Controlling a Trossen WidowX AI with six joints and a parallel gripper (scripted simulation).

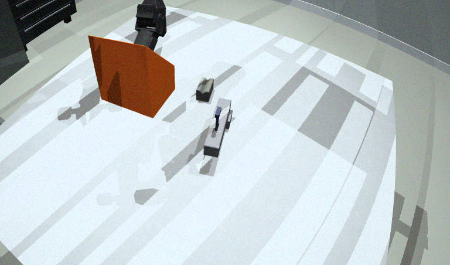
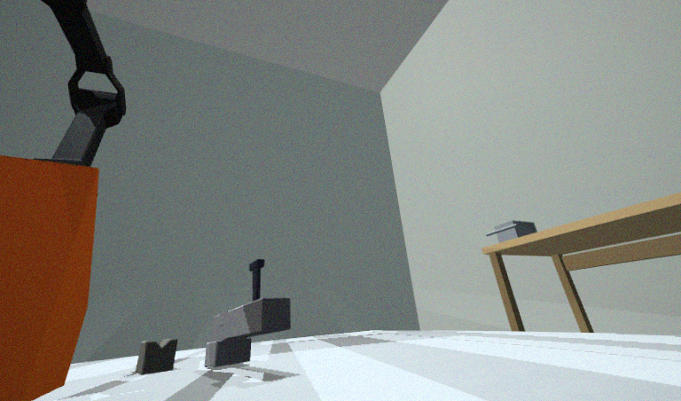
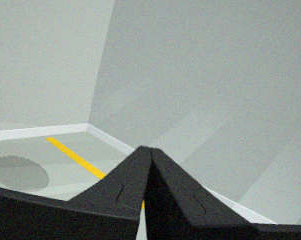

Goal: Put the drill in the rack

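Note:
A long grey block [image 1: 212,142] [image 2: 275,314] is held off the table on a small foot [image 2: 228,352]. The dark key [image 1: 217,112] [image 2: 256,279] stands upright out of its top, with a short crossbar at its upper end. I cannot make out the drill; any part of it inside the block is hidden. The rack, a small block with a V-shaped notch [image 1: 204,90] [image 2: 156,357], stands separately beside the grey block. My gripper [image 3: 148,156] is shut with its fingertips together and nothing between them. It is outside the top and exterior views, and the wrist view shows only room and floor, away from these objects.
A tall orange box-like obstacle [image 1: 126,74] [image 2: 44,255] stands between the arm's lower part [image 1: 150,20] [image 2: 90,100] and the workpieces. A wooden table [image 2: 602,231] bearing a small grey object [image 2: 517,230] is in the background. A dark drawer cabinet [image 1: 43,8] is at back left.

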